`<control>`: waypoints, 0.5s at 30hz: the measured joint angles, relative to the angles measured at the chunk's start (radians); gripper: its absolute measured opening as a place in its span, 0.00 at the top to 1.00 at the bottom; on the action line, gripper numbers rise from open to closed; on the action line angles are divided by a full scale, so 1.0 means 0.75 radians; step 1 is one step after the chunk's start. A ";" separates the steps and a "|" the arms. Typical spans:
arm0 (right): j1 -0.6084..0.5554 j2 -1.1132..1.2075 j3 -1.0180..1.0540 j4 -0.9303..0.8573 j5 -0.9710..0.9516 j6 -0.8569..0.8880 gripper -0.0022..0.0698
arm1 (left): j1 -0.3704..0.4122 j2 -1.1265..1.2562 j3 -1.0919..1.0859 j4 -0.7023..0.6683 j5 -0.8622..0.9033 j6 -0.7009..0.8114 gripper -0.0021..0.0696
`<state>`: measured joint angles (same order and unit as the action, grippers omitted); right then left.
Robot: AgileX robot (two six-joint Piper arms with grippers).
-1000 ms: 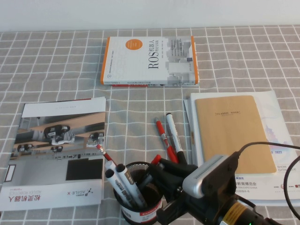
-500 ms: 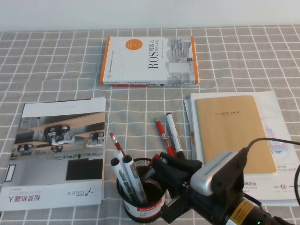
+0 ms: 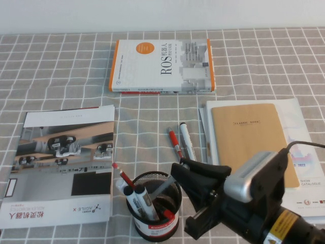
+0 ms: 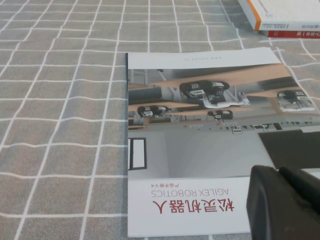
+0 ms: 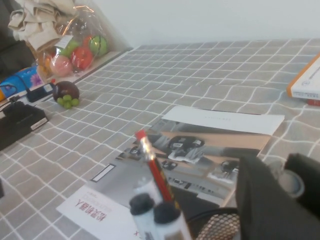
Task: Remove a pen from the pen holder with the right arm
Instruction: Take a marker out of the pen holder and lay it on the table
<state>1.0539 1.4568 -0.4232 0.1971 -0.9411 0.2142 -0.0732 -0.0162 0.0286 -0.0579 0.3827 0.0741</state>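
The right gripper (image 3: 180, 166) hangs at the right rim of the pen holder (image 3: 171, 203), its black jaws pressed onto the round grey end of a pen (image 3: 163, 187). That pen slants up out of the cup toward the jaws, its lower part inside the holder.

The pen holder is a round cup of black wire mesh with a red and white label band around its base, standing at the near edge of the desk (image 3: 61, 66). It also holds two markers (image 3: 139, 195) with white barrels and black caps, and a red pencil (image 3: 122, 175) with a silver ferrule and red eraser that leans to the left.

Just behind the holder a red pen (image 3: 175, 142) and a white pen (image 3: 186, 140) with a black cap lie side by side on the grey cloth with its white grid. To the right lies a tan notebook (image 3: 254, 142) stamped "CLASSIC NOTE", on top of some glossy papers (image 3: 299, 132). To the left lies a glossy brochure (image 3: 63, 162) printed "AGILEX ROBOTICS". At the far side lies a white book (image 3: 162, 66) with orange edges, titled "ROS".

The left gripper (image 4: 282, 202) hovers over the brochure's near corner; only a black part of it shows, so its state cannot be told.
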 joint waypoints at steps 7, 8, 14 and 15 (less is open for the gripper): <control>0.000 -0.217 0.002 0.093 0.203 -0.133 0.90 | 0.000 0.000 0.000 0.000 0.000 0.000 0.98; 0.000 -0.251 -0.005 0.127 0.265 -0.183 0.90 | 0.000 0.000 0.000 0.000 0.000 0.000 0.98; 0.000 -0.401 -0.160 0.318 0.641 -0.480 0.90 | 0.000 0.000 0.000 0.000 0.000 0.000 0.98; 0.000 -0.414 -0.200 0.356 0.719 -0.559 0.90 | 0.000 0.000 0.000 0.000 0.000 0.000 0.98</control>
<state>1.0539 1.1462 -0.5735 0.4641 -0.4020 -0.2046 -0.0732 -0.0162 0.0286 -0.0579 0.3827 0.0741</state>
